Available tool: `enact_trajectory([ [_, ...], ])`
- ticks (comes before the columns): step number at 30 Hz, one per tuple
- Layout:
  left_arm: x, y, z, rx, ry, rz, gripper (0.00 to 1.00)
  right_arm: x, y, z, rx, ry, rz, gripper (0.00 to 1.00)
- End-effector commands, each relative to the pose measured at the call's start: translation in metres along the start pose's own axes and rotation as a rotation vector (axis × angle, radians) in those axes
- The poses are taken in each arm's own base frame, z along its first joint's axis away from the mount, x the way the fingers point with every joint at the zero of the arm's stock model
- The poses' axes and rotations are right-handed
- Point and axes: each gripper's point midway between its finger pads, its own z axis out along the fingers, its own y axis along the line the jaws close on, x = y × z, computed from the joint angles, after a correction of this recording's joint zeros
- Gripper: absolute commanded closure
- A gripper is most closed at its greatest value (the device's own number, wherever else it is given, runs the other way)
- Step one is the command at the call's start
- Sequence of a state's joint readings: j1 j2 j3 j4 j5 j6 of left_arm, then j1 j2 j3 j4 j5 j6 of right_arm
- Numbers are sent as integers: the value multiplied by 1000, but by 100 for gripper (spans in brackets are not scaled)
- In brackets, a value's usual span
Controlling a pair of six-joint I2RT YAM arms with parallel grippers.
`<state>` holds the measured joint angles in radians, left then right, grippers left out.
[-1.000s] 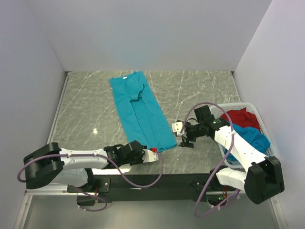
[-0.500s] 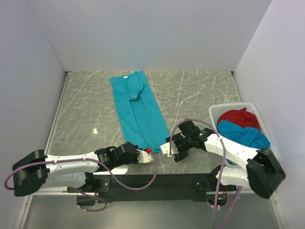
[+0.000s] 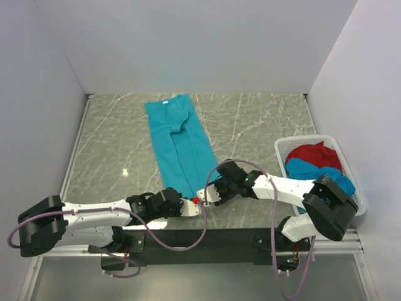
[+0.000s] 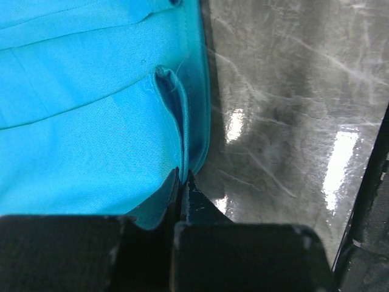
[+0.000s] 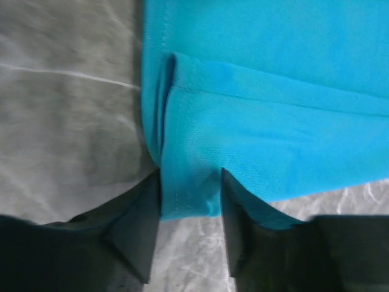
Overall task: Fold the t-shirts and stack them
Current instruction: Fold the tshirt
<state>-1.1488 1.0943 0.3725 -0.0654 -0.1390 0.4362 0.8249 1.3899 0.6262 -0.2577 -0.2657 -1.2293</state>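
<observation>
- teal t-shirt (image 3: 182, 141) hem is pinched tight by the left gripper (image 4: 182, 182)
- right gripper (image 5: 189, 210) is half open, hem corner sat between its jaws, not clamped yet

Grey marble tabletop (image 3: 263, 119) w/ white veins, glare spots; plain white walls (image 3: 188, 44) 3 sides.
</observation>
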Motion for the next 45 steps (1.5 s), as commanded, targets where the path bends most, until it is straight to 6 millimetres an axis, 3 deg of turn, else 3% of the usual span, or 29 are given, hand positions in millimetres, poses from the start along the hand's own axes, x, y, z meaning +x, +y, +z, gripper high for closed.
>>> enact_trajectory([
  [1,-12,-1,-2,14,-57,5,99,17,-6,5,39,99,14,52],
  [4,-14,0,-3,10,-65,1,99,22,-4,7,31,117,18,68],
  [8,-19,1,-6,10,-85,0,99,15,1,4,9,83,26,100],
  [18,-45,-14,-28,127,-199,-31,99,-32,38,-37,-105,-154,-6,100],
  [23,-54,-2,-40,77,-248,-25,100,-39,28,-53,-67,-157,69,100],
  [26,-54,16,-38,6,-263,4,100,-34,1,-56,-32,-97,157,100],
  [28,-50,35,-32,-34,-258,-15,100,-34,-25,-56,-22,-79,185,100],
  [29,-51,41,-31,-33,-265,-20,100,-34,-48,-65,4,-77,196,100],
  [31,-36,67,-24,-87,-224,-41,100,-26,-61,-57,-37,-57,227,100],
  [32,-38,83,-21,-125,-234,-51,100,-24,-87,-67,4,-69,248,100],
  [34,-25,117,-21,-190,-220,-90,100,-15,-107,-58,-2,-60,300,100],
  [35,-27,136,-18,-229,-227,-100,100,-18,-132,-66,33,-68,312,100],
  [37,-12,166,-16,-304,-195,-133,100,-4,-151,-53,21,-50,374,100],
  [38,-9,177,-8,-312,-179,-142,100,-9,-175,-61,50,-62,388,100],
  [39,-4,193,-9,-347,-177,-161,100,0,-178,-45,17,-45,419,100],
  [41,-3,213,-1,-357,-176,-181,100,3,-200,-32,14,-40,462,100],
  [45,10,248,7,-389,-151,-226,100,9,-225,-10,23,-25,518,100],
])
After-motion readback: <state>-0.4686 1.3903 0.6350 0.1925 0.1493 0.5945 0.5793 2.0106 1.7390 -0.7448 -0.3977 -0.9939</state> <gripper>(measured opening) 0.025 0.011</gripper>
